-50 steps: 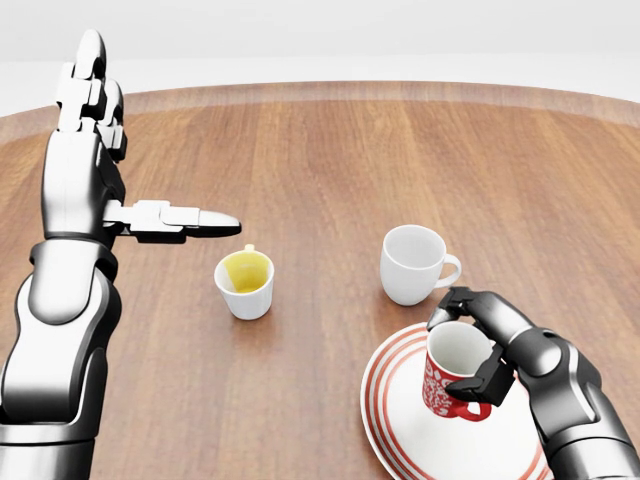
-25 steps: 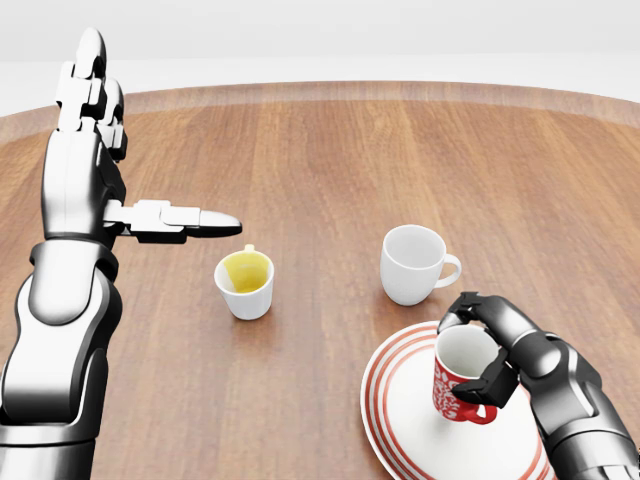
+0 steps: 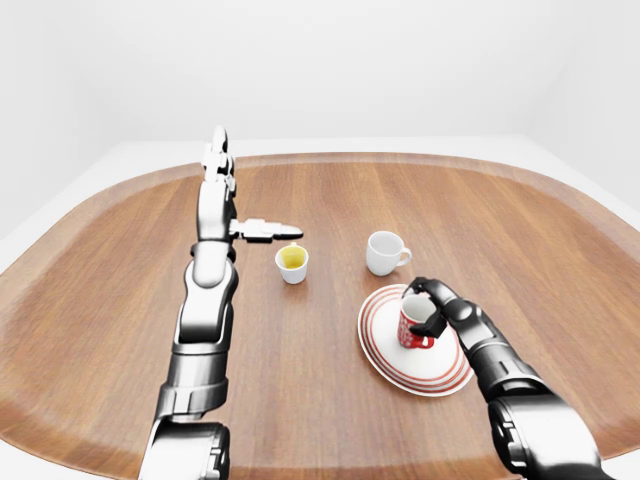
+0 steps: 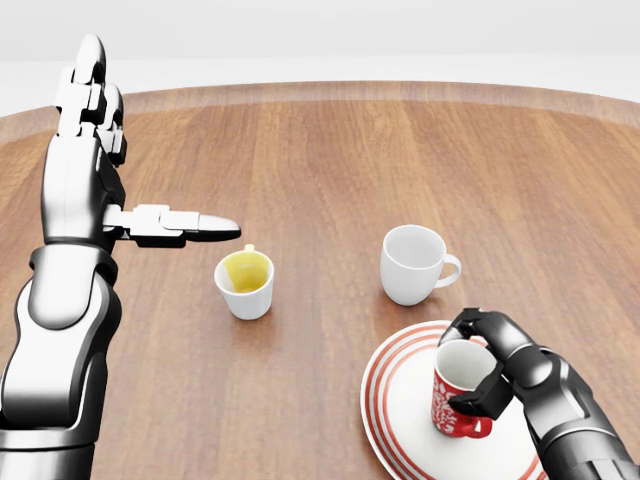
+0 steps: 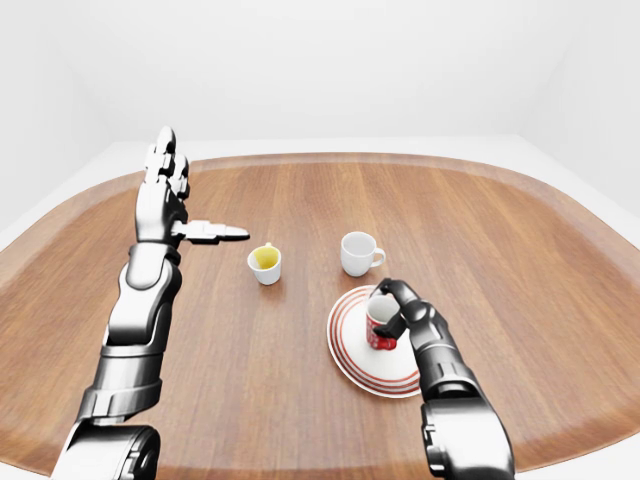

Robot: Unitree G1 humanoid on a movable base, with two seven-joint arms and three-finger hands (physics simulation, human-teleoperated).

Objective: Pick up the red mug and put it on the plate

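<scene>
red mug (image 4: 452,400) (white inside), red-ringed white plate (image 4: 400,420), brown wood table (image 4: 330,150)

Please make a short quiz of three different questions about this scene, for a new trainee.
1. True or false: the right hand is closed on the red mug.
2. What is under the red mug?
A. bare table
B. the plate
C. the white mug
3. Fill in: the small cup is ____ inside.

Key: 1 true; 2 B; 3 yellow.
</scene>
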